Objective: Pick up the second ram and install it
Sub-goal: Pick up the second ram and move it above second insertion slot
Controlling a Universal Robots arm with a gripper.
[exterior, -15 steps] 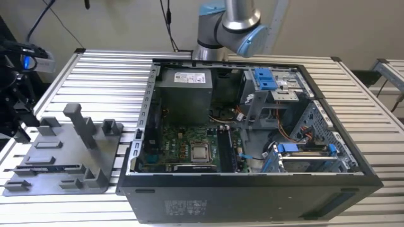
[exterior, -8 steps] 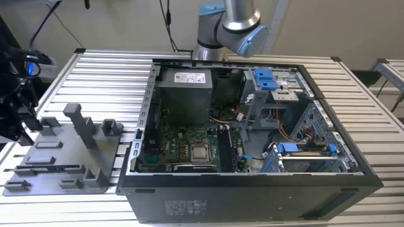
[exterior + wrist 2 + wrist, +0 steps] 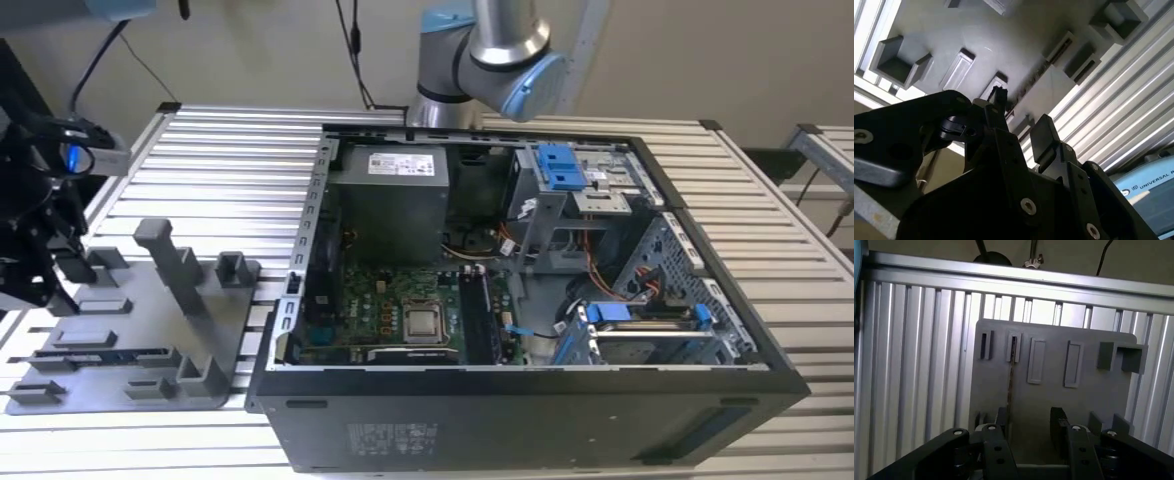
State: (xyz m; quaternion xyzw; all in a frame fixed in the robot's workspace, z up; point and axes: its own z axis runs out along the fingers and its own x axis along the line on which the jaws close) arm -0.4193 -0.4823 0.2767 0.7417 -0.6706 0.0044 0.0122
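Observation:
The second ram (image 3: 112,355) stands on its edge in a slot of the grey fixture plate (image 3: 200,330), at the exterior view's left. In the first wrist view the ram (image 3: 1010,375) shows as a thin dark strip running toward my fingers, and in the second wrist view the ram (image 3: 1040,74) is a dark line on the plate. My gripper (image 3: 54,278) hangs above the plate's far-left part, clear of the stick. In both wrist views the gripper (image 3: 1029,427) (image 3: 1020,121) is open with nothing between its fingers.
An open computer case (image 3: 534,400) fills the middle and right of the ribbed metal table (image 3: 227,150). Inside lie the motherboard with a silver processor (image 3: 424,322) and dark memory slots (image 3: 481,315) beside it. Upright pegs (image 3: 171,260) rise from the fixture plate.

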